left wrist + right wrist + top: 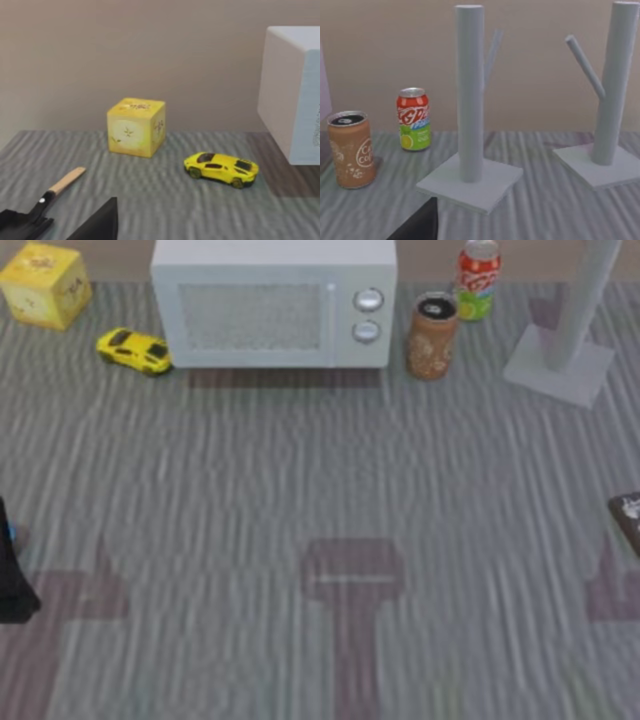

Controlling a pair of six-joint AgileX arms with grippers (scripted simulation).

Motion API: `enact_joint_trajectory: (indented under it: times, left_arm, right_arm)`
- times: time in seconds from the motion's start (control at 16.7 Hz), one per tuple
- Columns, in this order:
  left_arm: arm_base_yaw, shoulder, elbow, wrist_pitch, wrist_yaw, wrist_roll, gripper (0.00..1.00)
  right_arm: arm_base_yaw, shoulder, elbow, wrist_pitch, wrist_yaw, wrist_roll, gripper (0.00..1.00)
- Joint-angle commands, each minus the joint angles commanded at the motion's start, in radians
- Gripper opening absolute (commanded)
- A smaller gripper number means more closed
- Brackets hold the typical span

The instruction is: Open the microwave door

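A yellow cube (45,285) and a yellow car (134,350) sit at the desk's (320,500) far left. A brown can (431,335), a red-green can (477,278) and a grey stand (565,340) sit far right.

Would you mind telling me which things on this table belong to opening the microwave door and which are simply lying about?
Belongs to the job:
- microwave
- microwave door, shut
- left arm, parked at the table's left edge

Just lying about:
- yellow cube box
- yellow toy car
- brown can
- red and green can
- grey branched stands
- black scoop with a wooden handle
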Motion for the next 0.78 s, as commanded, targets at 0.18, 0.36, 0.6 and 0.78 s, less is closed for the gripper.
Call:
enact_joint_trajectory:
  times: [0.18, 0.36, 0.6, 0.78]
  left_arm:
    - [-0.005, 0.01, 0.008, -0.002, -0.005, -0.001, 1.0]
    - [-0.052, 0.104, 0.085, -0.014, -0.047, -0.017, 1.0]
    - [-0.166, 0.38, 0.29, -0.027, -0.152, -0.068, 1.0]
    - [-0.275, 0.67, 0.503, -0.023, -0.251, -0.126, 1.0]
  right_arm:
    - [0.0, 0.0, 0.0, 0.0, 0.0, 0.0, 1.0]
    - [0.0, 0.0, 0.0, 0.0, 0.0, 0.0, 1.0]
    - [0.0, 0.0, 0.0, 0.0, 0.0, 0.0, 1.0]
    - [0.0, 0.0, 0.0, 0.0, 0.0, 0.0, 1.0]
